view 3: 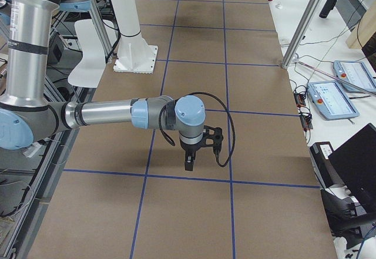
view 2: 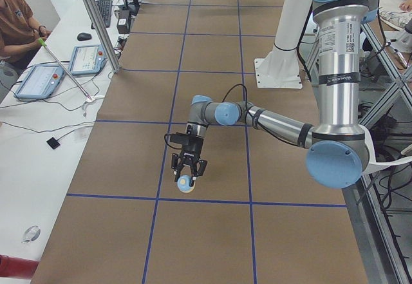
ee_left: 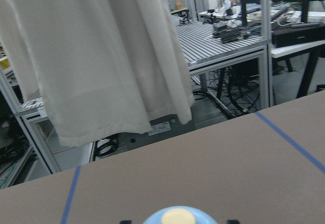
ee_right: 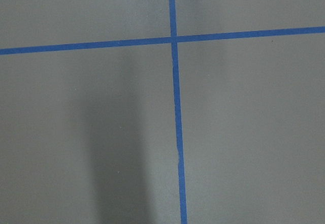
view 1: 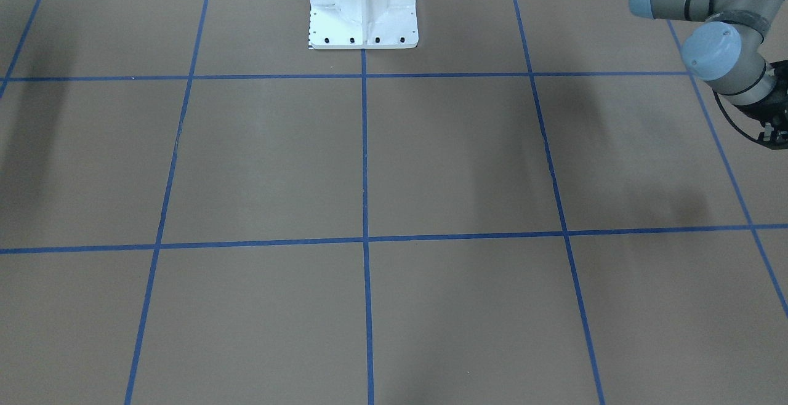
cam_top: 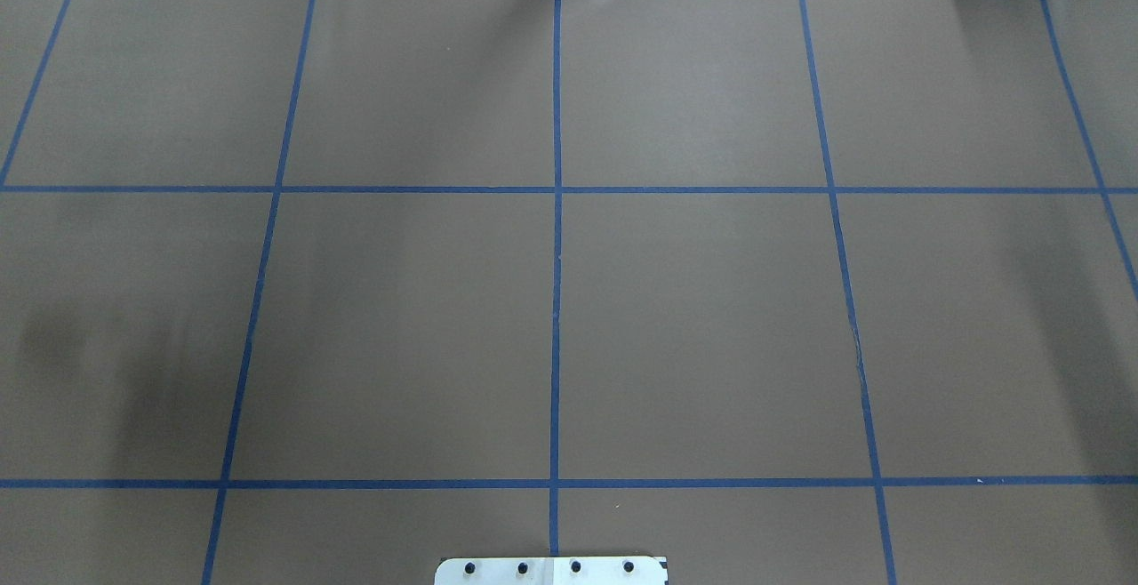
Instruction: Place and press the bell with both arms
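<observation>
The bell (ee_left: pixel 177 216) sits right under the left wrist camera, its light-blue dome and cream button up, at the very bottom edge of that view with a black fingertip showing on either side. The side view from the robot's left shows it pinched at the tips of the left hand (view 2: pixel 186 179), which points mostly sideways, tilted a little down, and appears to carry it raised off the tabletop (cam_top: pixel 711 300). The left arm (view 2: pixel 277 123) reaches out to it from a tall upright column. Below and around this hand the tabletop is flat brown sheeting divided into large squares by blue tape lines (ee_right: pixel 175 132); one cross line runs just past the hand, and soft shadows lie on the sheet. Beyond the hand's camera hang a cream curtain (ee_left: pixel 101 56) and aluminium-framed benches (ee_left: pixel 218 41) with cables beneath. The right hand (view 3: pixel 188 166) points down over the tabletop, well apart from the left one, on the right arm (view 3: pixel 106 115); its fingers are spread wide. Directly under it two tape lines cross. The white bolted pedestal (view 1: pixel 363 11) stands at the robot's side of the tabletop. Along the far side runs a white desk (view 2: pixel 38 142) with two control tablets (view 2: pixel 38 81), where a person (view 2: pixel 16 20) sits.
</observation>
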